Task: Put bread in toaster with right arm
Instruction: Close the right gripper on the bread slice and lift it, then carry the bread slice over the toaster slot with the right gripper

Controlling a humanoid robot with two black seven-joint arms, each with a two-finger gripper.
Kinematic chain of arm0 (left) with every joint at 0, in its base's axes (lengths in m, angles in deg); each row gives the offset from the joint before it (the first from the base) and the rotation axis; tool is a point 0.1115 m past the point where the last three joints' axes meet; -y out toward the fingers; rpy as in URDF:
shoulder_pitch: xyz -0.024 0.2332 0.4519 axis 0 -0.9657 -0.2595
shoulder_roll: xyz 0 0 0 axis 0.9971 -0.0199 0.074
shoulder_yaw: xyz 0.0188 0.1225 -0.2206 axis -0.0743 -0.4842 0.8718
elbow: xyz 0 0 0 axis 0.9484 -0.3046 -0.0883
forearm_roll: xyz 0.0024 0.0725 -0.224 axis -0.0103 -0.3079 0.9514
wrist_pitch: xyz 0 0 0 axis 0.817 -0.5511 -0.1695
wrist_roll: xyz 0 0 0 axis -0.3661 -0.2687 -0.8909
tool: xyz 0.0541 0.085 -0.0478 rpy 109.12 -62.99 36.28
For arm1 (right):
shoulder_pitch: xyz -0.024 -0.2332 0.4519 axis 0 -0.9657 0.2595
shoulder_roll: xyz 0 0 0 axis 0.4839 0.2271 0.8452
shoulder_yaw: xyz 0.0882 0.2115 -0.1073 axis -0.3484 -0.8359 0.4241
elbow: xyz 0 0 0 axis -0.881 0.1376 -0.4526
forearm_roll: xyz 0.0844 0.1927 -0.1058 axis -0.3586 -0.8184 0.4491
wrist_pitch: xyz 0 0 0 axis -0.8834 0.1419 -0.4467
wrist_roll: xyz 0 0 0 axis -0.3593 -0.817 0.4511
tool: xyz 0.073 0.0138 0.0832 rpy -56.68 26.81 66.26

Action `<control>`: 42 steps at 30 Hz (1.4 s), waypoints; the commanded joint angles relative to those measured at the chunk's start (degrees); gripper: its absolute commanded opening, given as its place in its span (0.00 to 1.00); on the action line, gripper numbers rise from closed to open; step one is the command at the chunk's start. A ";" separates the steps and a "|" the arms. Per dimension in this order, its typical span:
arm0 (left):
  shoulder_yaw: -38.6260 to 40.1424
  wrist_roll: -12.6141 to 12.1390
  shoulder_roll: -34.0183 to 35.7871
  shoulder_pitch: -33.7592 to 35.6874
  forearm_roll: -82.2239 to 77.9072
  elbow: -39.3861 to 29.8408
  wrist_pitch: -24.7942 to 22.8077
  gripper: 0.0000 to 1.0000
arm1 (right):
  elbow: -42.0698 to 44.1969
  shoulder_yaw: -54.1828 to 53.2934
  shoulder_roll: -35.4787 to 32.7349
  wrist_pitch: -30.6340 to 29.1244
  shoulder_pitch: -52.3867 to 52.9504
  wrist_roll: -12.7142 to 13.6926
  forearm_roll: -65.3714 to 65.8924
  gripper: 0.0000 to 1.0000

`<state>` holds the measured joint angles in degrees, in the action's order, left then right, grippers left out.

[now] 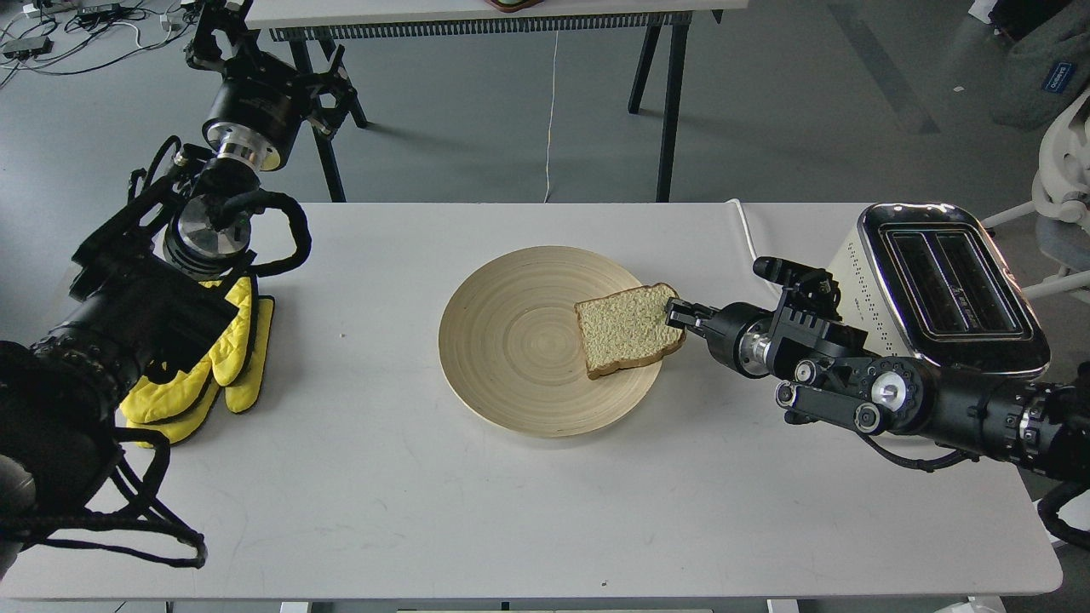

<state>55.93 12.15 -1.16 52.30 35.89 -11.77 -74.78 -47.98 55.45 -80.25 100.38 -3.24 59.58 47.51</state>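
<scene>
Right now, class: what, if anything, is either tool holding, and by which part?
The right tool meets the bread at its right crust edge, over the plate; whether it is clamped cannot be told. The left tool is holding nothing.

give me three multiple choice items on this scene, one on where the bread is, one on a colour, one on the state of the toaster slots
1. Where does the bread lie?
A. in the toaster
B. on the right side of the wooden plate
C. on the gloves

2. What colour are the gloves beside the left arm?
A. yellow
B. blue
C. red

3. What is in the slots of the toaster?
A. two slices
B. one slice
C. nothing

Answers:
1 B: the slice rests on the plate, with the right claw at its right edge.
2 A: they are bright yellow.
3 C: both slots show dark and empty.
</scene>
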 commanded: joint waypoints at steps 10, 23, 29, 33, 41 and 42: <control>-0.04 0.00 -0.07 0.09 0.00 0.00 0.00 1.00 | -11.41 -2.34 -9.65 0.99 7.90 0.00 0.04 0.00; -0.04 0.00 -0.07 0.09 0.00 0.00 0.00 1.00 | -26.00 4.50 -31.88 -2.70 28.64 2.62 5.39 0.00; -0.04 0.00 -0.07 0.00 0.00 0.00 0.00 1.00 | -31.64 13.38 -41.56 -5.87 37.35 5.44 13.56 0.00; -0.04 0.00 -0.07 0.00 0.00 0.00 -0.09 1.00 | -33.66 14.98 -47.27 -9.37 39.82 7.63 19.10 0.00; -0.12 0.00 -0.07 0.00 0.00 0.00 -0.18 1.00 | -40.07 14.89 -57.20 -15.27 41.23 10.80 23.59 0.00; -0.12 0.00 -0.07 0.00 -0.09 -0.09 -0.18 1.00 | -40.86 14.98 -58.00 -15.27 41.14 10.89 23.59 0.00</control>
<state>55.89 12.14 -1.23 52.33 35.89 -11.78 -74.92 -86.60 70.35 -135.42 85.53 37.92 69.75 70.44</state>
